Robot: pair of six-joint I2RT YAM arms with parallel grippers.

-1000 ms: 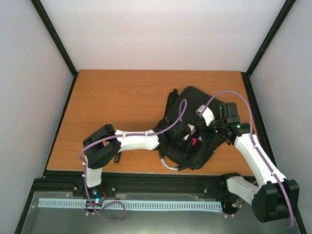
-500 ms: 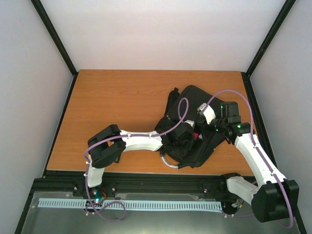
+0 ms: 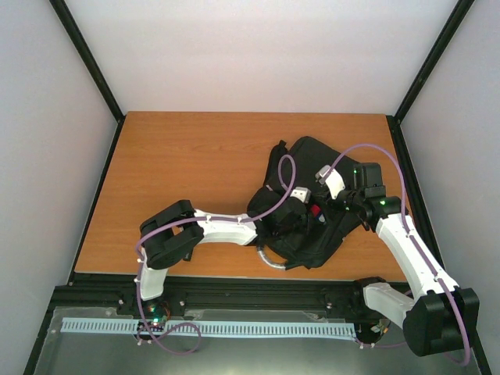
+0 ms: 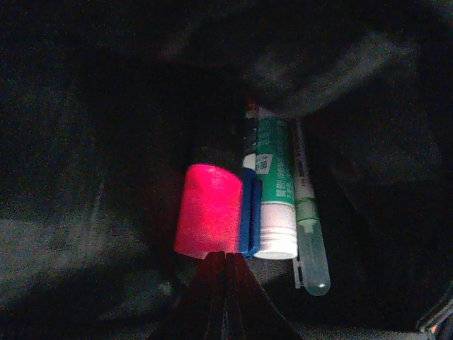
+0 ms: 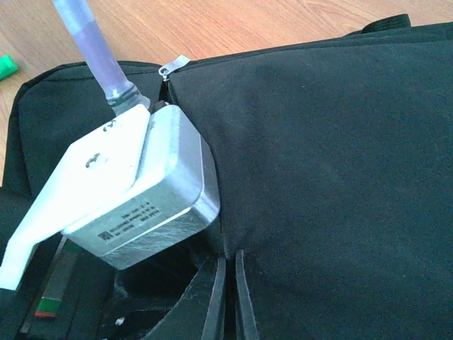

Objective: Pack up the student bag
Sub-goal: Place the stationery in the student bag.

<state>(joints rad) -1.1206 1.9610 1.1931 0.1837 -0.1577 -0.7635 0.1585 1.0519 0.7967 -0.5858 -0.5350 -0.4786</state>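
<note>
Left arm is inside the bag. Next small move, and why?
Probably back the left gripper out of the black fabric backpack: its jaws look shut and empty, and the red-capped stick and green-and-white tube already lie inside, while the right gripper holds the opening.

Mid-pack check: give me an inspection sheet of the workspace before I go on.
Surface: wooden table, brown and flat.
Job's things: student bag lies open at the right. Inside, side by side, are a pink-capped cylinder, a blue piece, a green-white tube and a clear-capped pen.
Clutter: whitish ribbed item at the bag's near edge; green object on the wood, cut off by the frame.
Claws: left claw shut, inside the bag, tips just short of the pink cap; right claw shut on the bag's fabric edge.
Cables: left arm's purple cable crosses over the bag; right arm's purple cable arcs above it.
Surroundings: white walls, black frame posts.
</note>
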